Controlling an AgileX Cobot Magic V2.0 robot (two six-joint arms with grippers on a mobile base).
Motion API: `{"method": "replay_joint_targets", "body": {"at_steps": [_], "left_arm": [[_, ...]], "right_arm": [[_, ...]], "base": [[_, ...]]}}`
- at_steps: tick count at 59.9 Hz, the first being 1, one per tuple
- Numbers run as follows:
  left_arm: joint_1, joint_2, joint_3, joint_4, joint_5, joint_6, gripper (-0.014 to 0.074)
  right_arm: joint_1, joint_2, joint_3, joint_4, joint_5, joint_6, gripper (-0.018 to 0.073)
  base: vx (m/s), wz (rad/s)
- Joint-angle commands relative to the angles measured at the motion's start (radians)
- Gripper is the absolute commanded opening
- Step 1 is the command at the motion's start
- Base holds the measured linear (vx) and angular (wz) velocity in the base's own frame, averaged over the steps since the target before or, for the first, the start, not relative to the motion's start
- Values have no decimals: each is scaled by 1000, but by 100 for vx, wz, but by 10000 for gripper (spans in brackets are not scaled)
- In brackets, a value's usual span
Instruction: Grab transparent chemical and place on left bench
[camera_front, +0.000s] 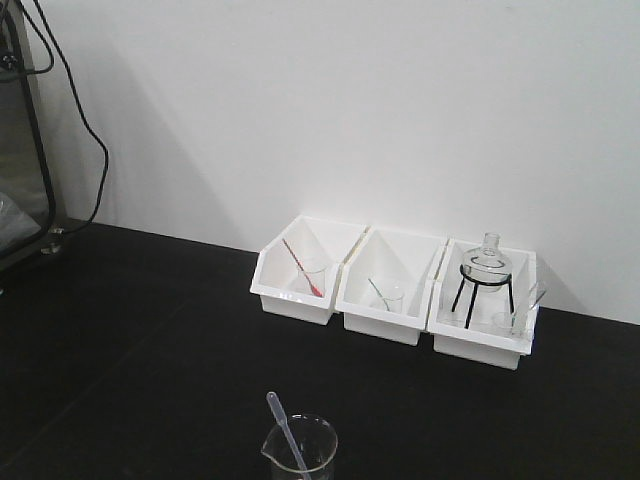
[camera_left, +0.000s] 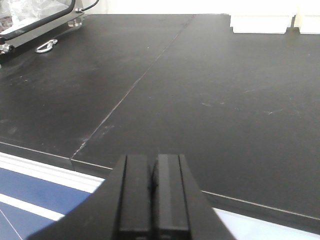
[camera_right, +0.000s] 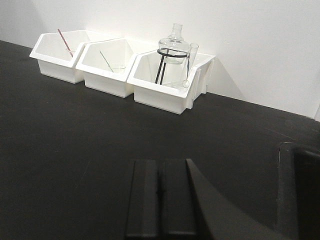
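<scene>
The transparent chemical (camera_front: 281, 422), a slim clear pipette, leans in a glass spouted beaker (camera_front: 300, 452) on the black worktop at the bottom middle of the front view. No gripper touches it. My left gripper (camera_left: 154, 162) is shut and empty, hovering over the bench's (camera_left: 210, 100) front edge. Over the black worktop (camera_right: 75, 130), my right gripper (camera_right: 160, 166) is shut with nothing in it, facing the bins. Neither wrist view shows the pipette, and the front view shows neither gripper.
Three white bins line the wall: the left bin (camera_front: 290, 290) holds a red pipette (camera_front: 300, 265), the middle bin (camera_front: 375, 315) a small beaker with a pale pipette (camera_front: 379, 294), the right bin (camera_front: 480, 345) a round flask on a black tripod (camera_front: 487, 268). Metal-framed equipment (camera_front: 20, 150) and a cable (camera_front: 88, 130) stand far left.
</scene>
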Motion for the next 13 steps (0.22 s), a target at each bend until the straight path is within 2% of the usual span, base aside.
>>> {"method": "replay_joint_targets", "body": {"at_steps": [1, 13], "left_arm": [[-2, -19, 16, -1, -78, -8, -3], [-2, -19, 16, -1, -78, -8, -3]], "right_arm": [[-6, -12, 6, -6, -82, 0, -8], [-6, -12, 6, -6, -82, 0, -8]], "base": [[0, 0], [0, 0]]}}
